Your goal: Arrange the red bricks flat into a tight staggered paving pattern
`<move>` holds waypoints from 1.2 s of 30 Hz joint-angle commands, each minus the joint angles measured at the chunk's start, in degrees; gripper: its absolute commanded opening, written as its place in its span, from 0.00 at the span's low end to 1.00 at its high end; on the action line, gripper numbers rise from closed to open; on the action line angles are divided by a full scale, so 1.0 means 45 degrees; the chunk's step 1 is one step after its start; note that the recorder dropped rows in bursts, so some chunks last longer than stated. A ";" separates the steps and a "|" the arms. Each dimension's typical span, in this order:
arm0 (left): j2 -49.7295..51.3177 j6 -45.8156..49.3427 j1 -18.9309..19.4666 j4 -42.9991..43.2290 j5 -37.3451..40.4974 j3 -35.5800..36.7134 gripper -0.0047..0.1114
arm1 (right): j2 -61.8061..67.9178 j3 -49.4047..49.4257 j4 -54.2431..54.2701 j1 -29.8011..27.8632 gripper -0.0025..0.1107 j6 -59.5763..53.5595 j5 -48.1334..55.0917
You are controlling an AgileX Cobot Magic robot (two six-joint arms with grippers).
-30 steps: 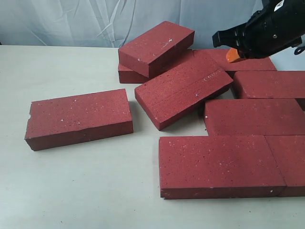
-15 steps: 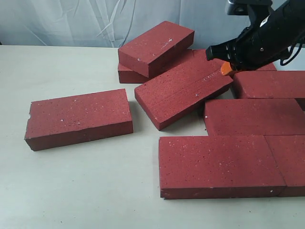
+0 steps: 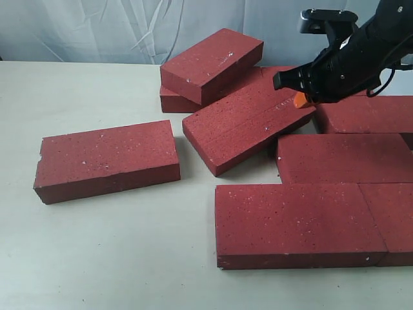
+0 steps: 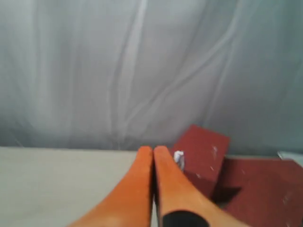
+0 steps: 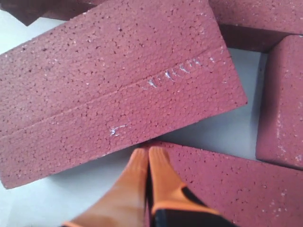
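Several dark-red bricks lie on the table. One brick [image 3: 106, 158] lies alone at the left. A slanted brick [image 3: 248, 123] [image 5: 113, 80] rests in the middle, its far end propped on others. Another brick [image 3: 211, 63] sits tilted on the back pile. Flat bricks [image 3: 300, 223] form rows at the right. My right gripper [image 3: 299, 99] [image 5: 147, 152] is shut and empty, its orange fingertips low by the slanted brick's right end, near a flat brick's corner [image 5: 227, 179]. My left gripper [image 4: 152, 150] is shut, empty, and out of the exterior view; beyond it stands a tilted brick [image 4: 201, 153].
A pale table [image 3: 97, 245] stretches open to the left and front. A light wrinkled curtain [image 3: 97, 29] hangs behind the table. The rows of flat bricks at the right run past the frame edge.
My right arm has come down and leftwards from above the back bricks to the right end of the slanted brick. The bricks have not moved.
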 commanded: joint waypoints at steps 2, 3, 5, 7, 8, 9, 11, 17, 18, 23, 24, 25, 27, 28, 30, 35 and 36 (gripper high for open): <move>0.4412 -0.4282 -0.1170 0.5168 -0.0061 -0.2136 0.04 | -0.0029 0.0016 -0.0202 -0.0068 0.01 -0.0082 -0.0521; 0.5129 -0.4440 -0.1423 0.5364 0.0271 -0.2489 0.04 | -0.0029 0.0016 -0.0202 -0.0068 0.01 -0.0082 -0.0603; 0.6346 -0.4494 -0.2185 0.5742 0.1194 -0.3168 0.04 | -0.0029 0.0016 -0.0232 -0.0068 0.01 -0.0082 -0.0735; 0.7235 -0.4494 -0.3030 0.6077 0.2441 -0.3653 0.04 | -0.0029 0.0016 -0.0232 -0.0068 0.01 -0.0106 -0.0792; 0.7638 -0.4494 -0.3539 0.6274 0.3266 -0.3896 0.04 | -0.0029 0.0016 -0.0232 -0.0068 0.01 -0.0187 -0.0791; 0.7920 -0.4494 -0.4039 0.6461 0.3930 -0.4068 0.04 | -0.0029 0.0016 -0.0232 -0.0068 0.01 -0.0266 -0.0791; 0.8404 -0.4494 -0.4901 0.6702 0.5355 -0.4414 0.04 | -0.0029 0.0016 -0.0232 -0.0068 0.01 -0.0294 -0.0759; 0.8557 -0.3144 -0.5756 0.6727 0.5969 -0.4995 0.04 | -0.0029 0.0016 -0.0383 -0.0068 0.01 -0.0375 -0.0812; 0.8557 -0.2980 -0.5756 0.6727 0.5969 -0.4995 0.04 | -0.0029 0.0016 -0.0384 -0.0068 0.01 -0.0375 -0.0839; 0.8557 -0.0201 -0.5756 0.7088 0.6301 -0.4995 0.04 | -0.0029 0.0016 -0.0384 -0.0068 0.01 -0.0375 -0.1029; 0.8557 0.0846 -0.5756 0.7359 0.6598 -0.4968 0.04 | -0.0029 0.0016 -0.0384 -0.0068 0.01 -0.0375 -0.1029; 0.8557 0.1856 -0.5756 0.7628 0.6973 -0.4968 0.04 | -0.0029 0.0016 -0.0384 -0.0068 0.01 -0.0375 -0.1029; 0.8557 0.3487 -0.5756 0.8051 0.7802 -0.4968 0.04 | -0.0029 0.0016 -0.0384 -0.0068 0.01 -0.0375 -0.1029; 0.8557 0.4351 -0.5756 0.8358 0.8186 -0.4968 0.04 | -0.0029 0.0016 -0.0384 -0.0068 0.01 -0.0375 -0.1029; 0.8557 0.5047 -0.5756 0.8619 0.9279 -0.4968 0.04 | -0.0029 0.0016 -0.0384 -0.0068 0.01 -0.0375 -0.1050; 0.8607 0.2940 -0.5756 0.1723 1.0220 -0.5639 0.04 | -0.0029 0.0016 -0.0384 -0.0068 0.01 -0.0375 -0.1065; 0.8634 0.4835 -0.5756 -0.0438 1.0671 -0.5827 0.04 | -0.0029 0.0016 -0.0384 -0.0068 0.01 -0.0375 -0.0980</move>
